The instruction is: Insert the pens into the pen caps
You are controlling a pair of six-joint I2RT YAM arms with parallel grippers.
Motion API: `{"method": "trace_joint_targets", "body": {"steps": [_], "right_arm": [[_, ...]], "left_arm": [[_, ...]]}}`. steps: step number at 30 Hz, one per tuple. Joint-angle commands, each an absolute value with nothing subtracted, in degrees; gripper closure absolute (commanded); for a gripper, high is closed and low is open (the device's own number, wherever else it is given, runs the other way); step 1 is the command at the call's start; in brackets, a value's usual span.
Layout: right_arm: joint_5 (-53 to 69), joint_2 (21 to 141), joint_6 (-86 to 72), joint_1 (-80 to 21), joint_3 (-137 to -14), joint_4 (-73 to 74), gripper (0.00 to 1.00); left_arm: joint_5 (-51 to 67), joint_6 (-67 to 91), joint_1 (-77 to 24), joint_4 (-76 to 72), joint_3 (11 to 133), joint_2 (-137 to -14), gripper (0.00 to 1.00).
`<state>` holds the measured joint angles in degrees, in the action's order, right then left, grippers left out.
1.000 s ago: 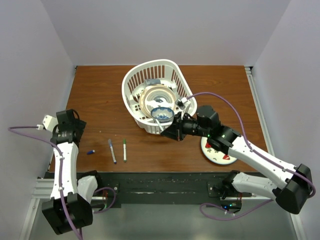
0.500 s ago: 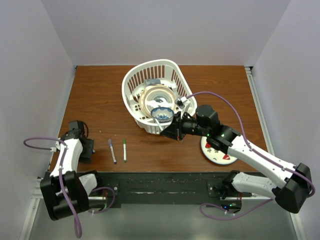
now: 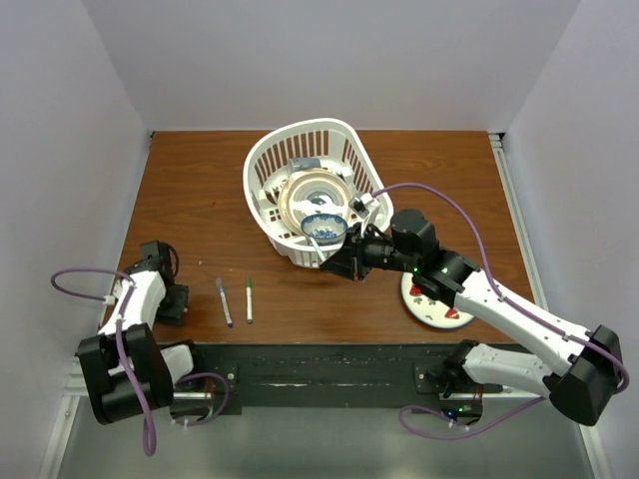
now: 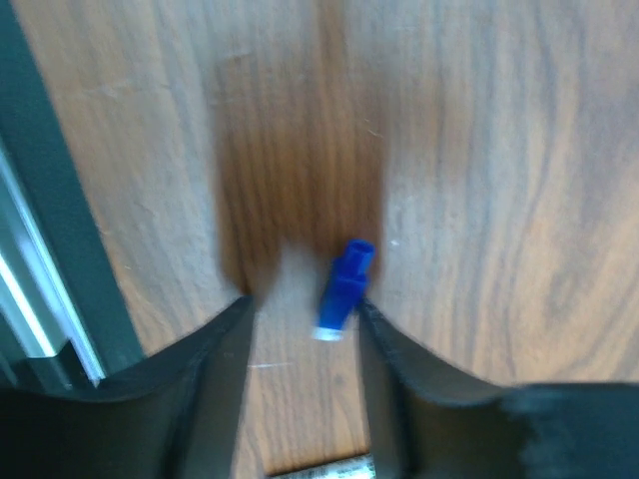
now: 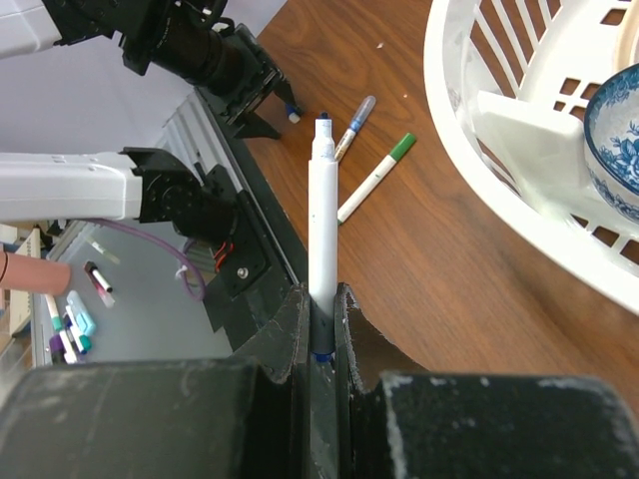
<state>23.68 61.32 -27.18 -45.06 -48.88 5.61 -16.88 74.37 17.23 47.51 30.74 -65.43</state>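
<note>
Progress judged 2 of 3: green-capped slim white pen (image 5: 374, 178) and grey-capped pen (image 5: 354, 125) lying beyond right claw (image 5: 318, 299), itself clamped on uncapped white-barrelled pen (image 5: 321, 210). Small blue plastic cap (image 4: 344, 289) between parted jaws of left claw (image 4: 305, 304), ungripped.

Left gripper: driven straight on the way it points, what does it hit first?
The blue cap, lying on the table between the fingers of the left gripper, close against one of them. Depth is unclear; the fingertips may reach the wood beside it first.
</note>
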Motion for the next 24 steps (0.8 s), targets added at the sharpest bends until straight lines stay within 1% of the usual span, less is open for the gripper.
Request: {"method": "trace_joint_targets", "body": {"steps": [1, 2, 3, 5, 6, 7, 10, 13, 14, 15, 16, 18, 19, 20, 22, 24], "right_arm": [[23.82, 59.94, -26.19, -45.35, -51.59, 5.19, 1.0], [23.73, 59.77, -26.28, -45.26, -51.59, 5.19, 1.0], [23.73, 59.77, -26.19, -45.26, -51.59, 5.19, 1.0], [23.64, 59.59, -26.19, -45.26, -51.59, 5.27, 1.0], [23.73, 59.59, -26.28, -45.26, -51.59, 5.36, 1.0], [23.64, 59.5, -26.19, -45.26, -51.59, 5.45, 1.0], [23.03, 59.33, -26.72, -45.26, -51.85, 5.71, 1.0], [22.59, 59.15, -27.16, -45.26, -52.29, 5.98, 1.0], [22.33, 58.89, -27.16, -45.26, -52.47, 6.5, 1.0], [21.98, 58.8, -27.16, -45.26, -52.56, 6.85, 1.0], [21.62, 58.54, -27.51, -45.26, -52.73, 7.2, 1.0], [20.22, 57.93, -27.68, -45.26, -52.82, 7.82, 1.0], [19.78, 57.75, -27.51, -45.26, -53.26, 8.34, 1.0], [18.64, 57.48, -27.42, -45.35, -53.61, 9.39, 1.0], [17.41, 56.78, -27.25, -45.26, -54.66, 10.72, 1.0], [15.74, 55.55, -27.86, -45.26, -55.28, 11.43, 1.0]], "left_arm": [[-21.18, 74.98, 17.49, 41.31, 29.35, -67.33, 0.58], [-22.14, 74.71, 17.49, 41.22, 29.53, -67.24, 0.62], [-22.58, 74.53, 17.4, 41.31, 29.71, -66.71, 0.71], [-22.85, 72.26, 17.32, 40.18, 30.5, -66.1, 0.84], [-22.5, 70.68, 17.4, 39.21, 30.85, -65.57, 0.97], [-21.89, 67.62, 17.4, 38.42, 31.63, -65.31, 1.0], [-18.9, 60.14, 16.35, 34.55, 33.92, -64.34, 1.0], [-21.43, 55.47, 10.39, 34.72, 37.78, -63.02, 1.0], [-23.62, 54.15, 5.85, 34.72, 39.01, -62.67, 1.0], [-23.47, 49.62, 4.06, 34.02, 40.94, -61.88, 1.0], [-21.9, 45.92, 2.56, 30.71, 41.57, -61.27, 1.0], [-10.94, 35.75, 0.53, 26.74, 42.1, -58.55, 1.0], [-6.81, 33.86, 0.53, 24.02, 42.01, -57.49, 1.0], [-1.29, 32.53, -2.34, 23.21, 42.1, -56.61, 1.0], [1.39, 29.19, -4.56, 25.38, 44.2, -55.72, 1.0], [1.49, 27.09, -8.95, 28.55, 47.96, -57.64, 1.0]]}}
